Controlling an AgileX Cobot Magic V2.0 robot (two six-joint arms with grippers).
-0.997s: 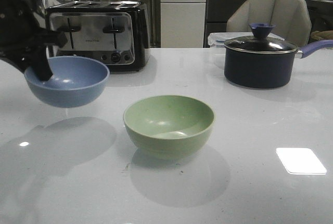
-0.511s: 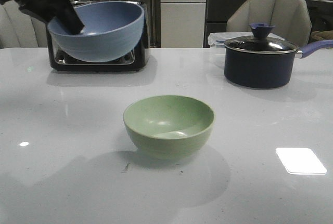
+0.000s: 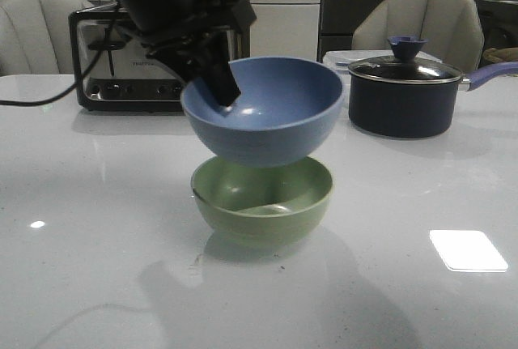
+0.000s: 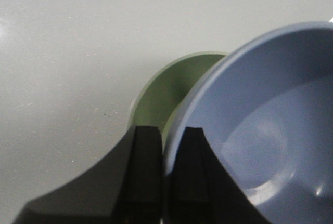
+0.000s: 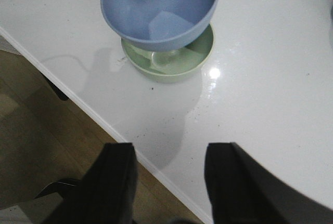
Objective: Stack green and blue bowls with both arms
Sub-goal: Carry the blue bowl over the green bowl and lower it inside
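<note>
The pale green bowl (image 3: 263,199) sits upright on the white table. My left gripper (image 3: 220,86) is shut on the rim of the dusty blue bowl (image 3: 267,118) and holds it just above the green bowl, nearly centred over it. In the left wrist view the fingers (image 4: 147,151) pinch the blue bowl's rim (image 4: 250,130), with the green bowl (image 4: 166,91) below. The right wrist view shows both bowls, the blue bowl (image 5: 161,11) over the green bowl (image 5: 171,63). My right gripper (image 5: 167,154) is open and empty above the table's front edge, not seen in the front view.
A black and silver toaster (image 3: 121,65) stands at the back left. A dark saucepan with a purple handle and knob (image 3: 409,90) stands at the back right. Chairs stand behind the table. The table edge (image 5: 93,115) and the wooden floor show in the right wrist view.
My left arm has carried the blue bowl up from the left, then right and down to just above the green bowl. The green bowl has not moved.
</note>
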